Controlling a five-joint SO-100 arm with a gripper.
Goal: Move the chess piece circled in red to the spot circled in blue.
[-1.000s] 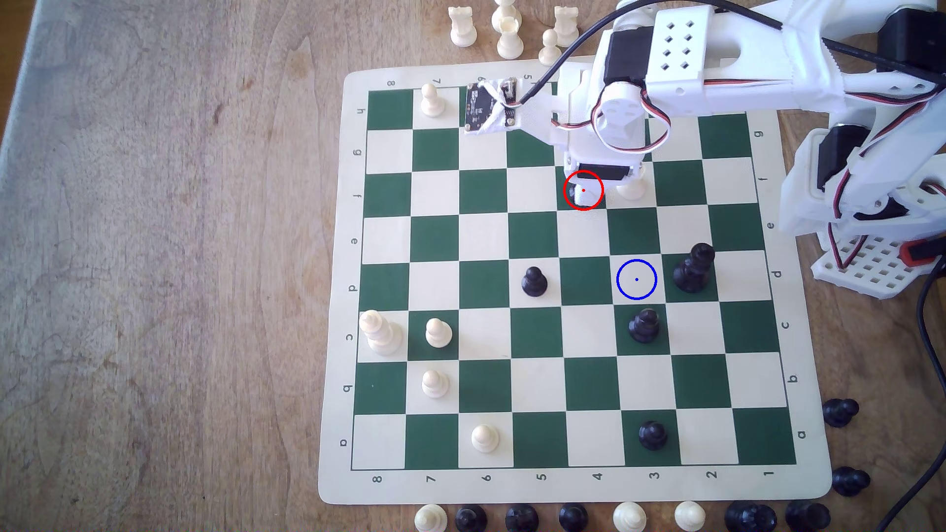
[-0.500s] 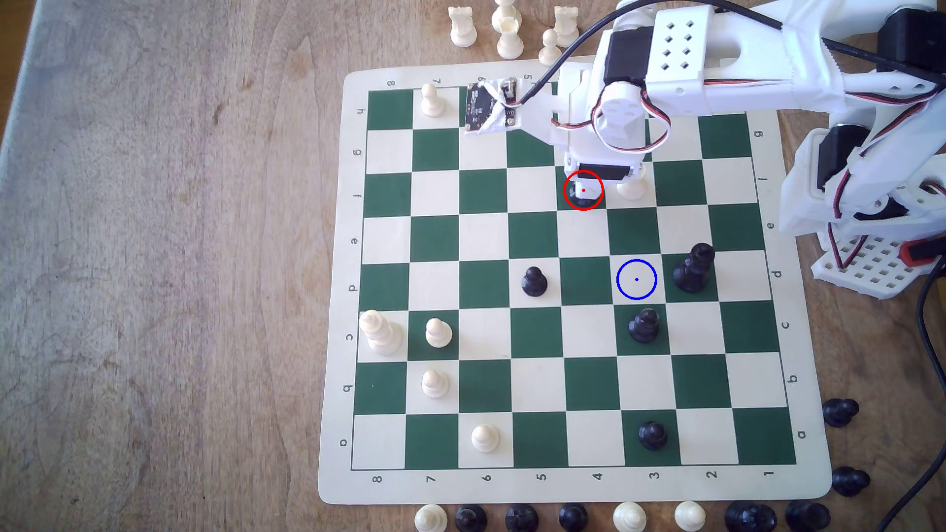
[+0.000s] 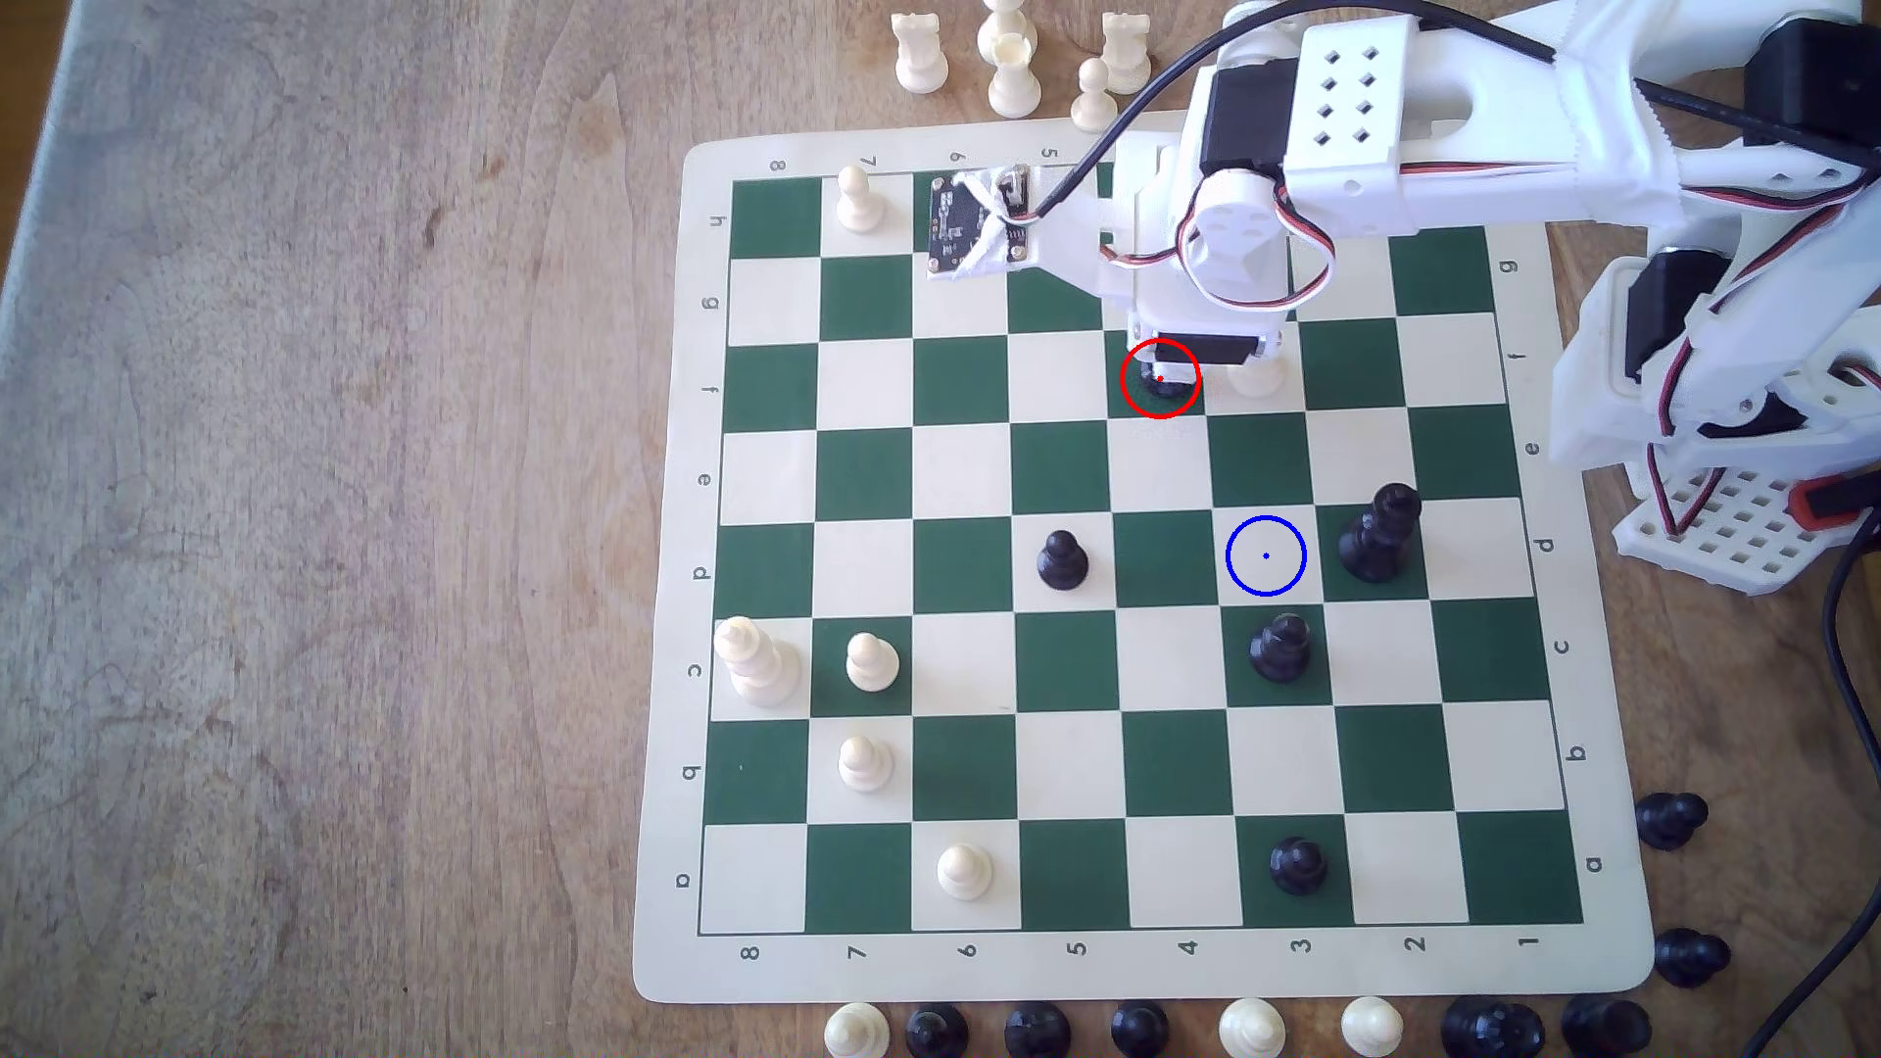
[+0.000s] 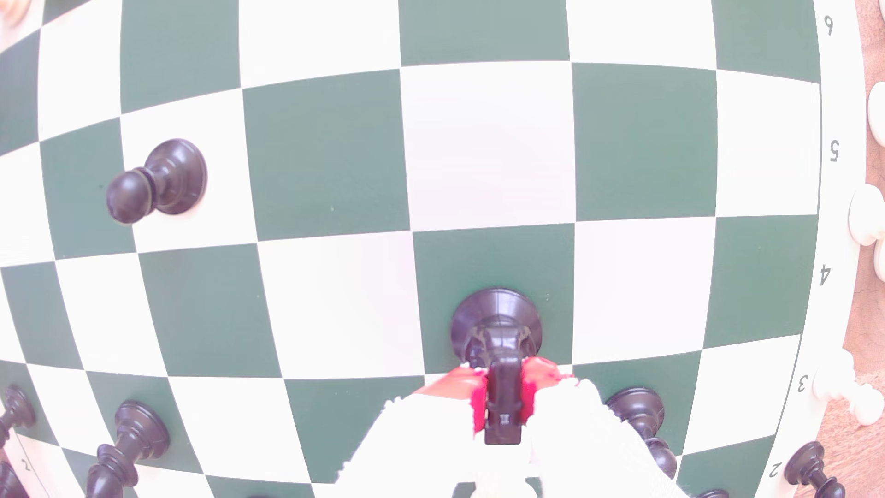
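Observation:
The black chess piece (image 3: 1161, 388) stands inside the red ring on a green square, mostly under my wrist in the exterior view. In the wrist view its round base (image 4: 495, 318) sits over the green square, and its top is squeezed between my red-padded fingers (image 4: 452, 385). My gripper (image 4: 503, 397) is shut on it; in the exterior view the gripper (image 3: 1160, 368) points straight down at the ring. The spot (image 3: 1265, 555), a cream square with a blue ring and dot, lies two rows nearer the exterior view's bottom and one column to the right, with nothing on it.
A white pawn (image 3: 1257, 378) stands just right of the held piece. A tall black piece (image 3: 1379, 534) is right of the spot, a black pawn (image 3: 1280, 648) just below it, and another (image 3: 1062, 560) two squares left. Captured pieces line the board's edges.
The white fingertip that filled the red ring has closed in on the black piece, which now shows in the ring. The wrist and its camera board shifted slightly.

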